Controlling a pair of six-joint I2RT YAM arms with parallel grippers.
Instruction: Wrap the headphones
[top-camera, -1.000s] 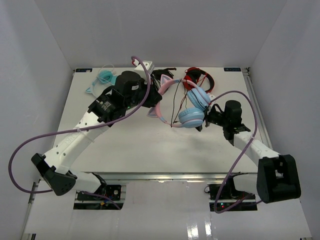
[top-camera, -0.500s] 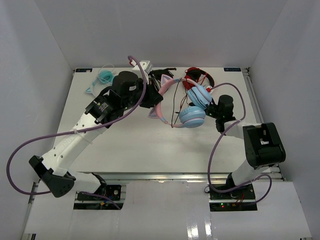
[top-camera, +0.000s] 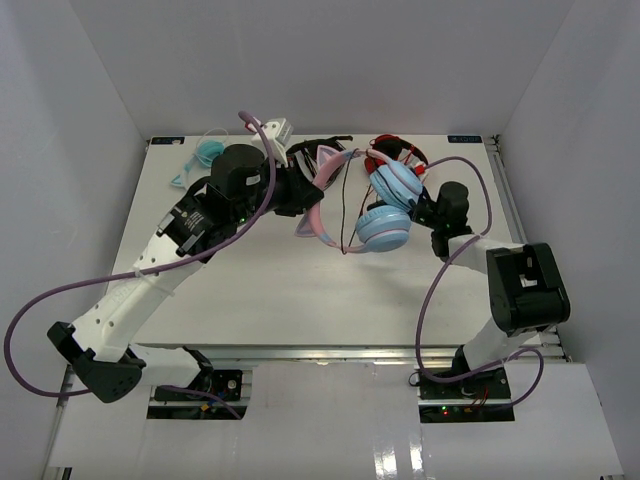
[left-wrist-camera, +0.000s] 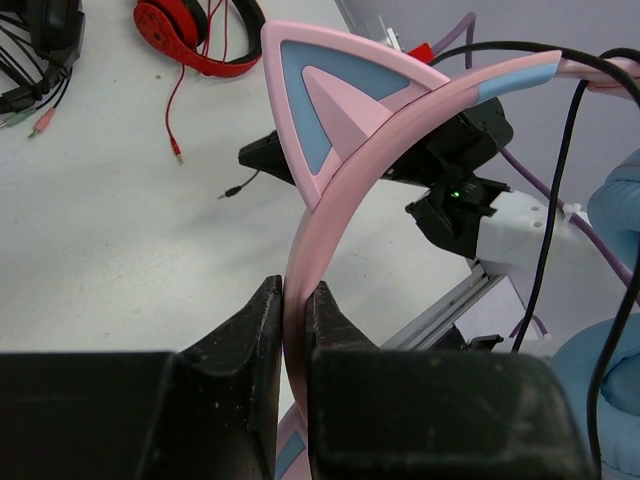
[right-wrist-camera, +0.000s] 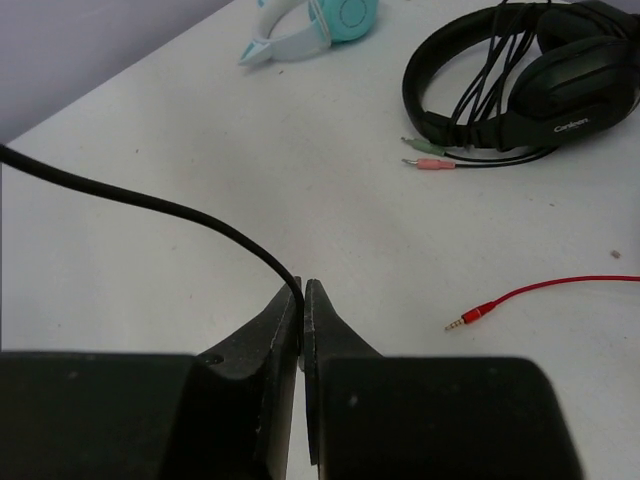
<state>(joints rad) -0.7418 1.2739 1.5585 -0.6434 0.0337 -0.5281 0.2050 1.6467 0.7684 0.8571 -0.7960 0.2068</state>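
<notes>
The white left arm (top-camera: 150, 275) stretches diagonally forward and inward, its left gripper (left-wrist-camera: 295, 300) clamped tight on a pink cat-ear headband (left-wrist-camera: 322, 225). The right arm (top-camera: 465, 243) is folded short and low, its right gripper (right-wrist-camera: 302, 295) pinched closed on a thin black cable (right-wrist-camera: 150, 204).

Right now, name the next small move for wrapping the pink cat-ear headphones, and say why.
Probably swing the right gripper, shut on the thin black cable, around the light blue ear cups to start a loop; the left gripper clamps the pink headband steady.
</notes>
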